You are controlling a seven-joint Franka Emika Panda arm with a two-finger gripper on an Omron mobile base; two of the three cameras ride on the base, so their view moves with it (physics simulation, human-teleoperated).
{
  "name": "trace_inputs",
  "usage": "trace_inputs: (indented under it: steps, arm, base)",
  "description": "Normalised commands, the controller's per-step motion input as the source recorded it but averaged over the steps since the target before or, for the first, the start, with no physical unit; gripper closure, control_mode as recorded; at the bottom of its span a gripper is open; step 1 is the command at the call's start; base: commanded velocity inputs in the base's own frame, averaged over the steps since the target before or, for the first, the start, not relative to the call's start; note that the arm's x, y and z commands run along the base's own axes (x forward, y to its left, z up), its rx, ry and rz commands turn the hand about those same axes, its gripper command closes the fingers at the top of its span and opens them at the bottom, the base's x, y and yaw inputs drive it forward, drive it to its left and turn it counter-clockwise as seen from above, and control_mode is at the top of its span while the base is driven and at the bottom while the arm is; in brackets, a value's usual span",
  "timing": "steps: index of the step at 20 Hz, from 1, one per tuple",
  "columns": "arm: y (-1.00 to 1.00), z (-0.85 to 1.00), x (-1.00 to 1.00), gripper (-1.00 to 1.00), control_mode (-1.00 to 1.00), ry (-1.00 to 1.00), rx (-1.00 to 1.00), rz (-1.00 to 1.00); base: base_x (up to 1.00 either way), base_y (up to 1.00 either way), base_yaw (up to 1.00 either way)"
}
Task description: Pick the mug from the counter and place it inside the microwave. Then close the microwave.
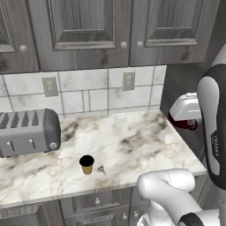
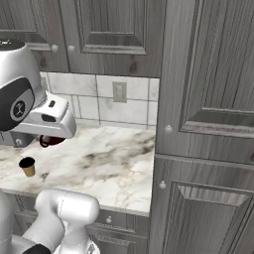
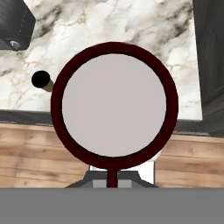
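The dark red mug [image 1: 182, 123] hangs under my white hand above the right end of the marble counter [image 1: 123, 141]. My gripper [image 1: 186, 120] is shut on the mug, and its fingers show in the hand view. From the right base view the mug [image 2: 50, 141] shows as a maroon patch below the hand, with the gripper [image 2: 51, 137] high over the counter [image 2: 114, 158]. The hand view looks straight down into the mug [image 3: 113, 105], its pale inside ringed by a dark red rim, the counter [image 3: 109, 22] far beneath. The microwave is out of view.
A silver toaster [image 1: 26, 132] stands at the counter's left end. A black-and-tan paper cup [image 1: 87, 164] sits near the front edge, also seen as the cup [image 2: 28, 166]. Tall grey cabinets [image 2: 208, 124] wall the right side. Wooden floor [image 3: 26, 148] lies below the counter edge.
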Motion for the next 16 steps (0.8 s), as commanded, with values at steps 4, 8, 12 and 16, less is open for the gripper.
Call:
trace_inputs:
  steps: [4, 8, 12, 16]
  arm:
    - [0.0, 0.0, 0.0, 1.0, -1.0, 0.0, 0.0, 0.0]
    - [0.0, 0.0, 0.0, 1.0, 1.0, 0.0, 0.0, 0.0]
    - [0.0, 0.0, 0.0, 1.0, 1.0, 0.0, 0.0, 0.0]
    - [0.0, 0.0, 0.0, 1.0, 1.0, 0.0, 0.0, 0.0]
  base:
    - [0.0, 0.0, 0.0]
    - [0.0, 0.0, 0.0]
    - [-0.28, 0.0, 0.0]
    - [-0.42, 0.01, 0.0]
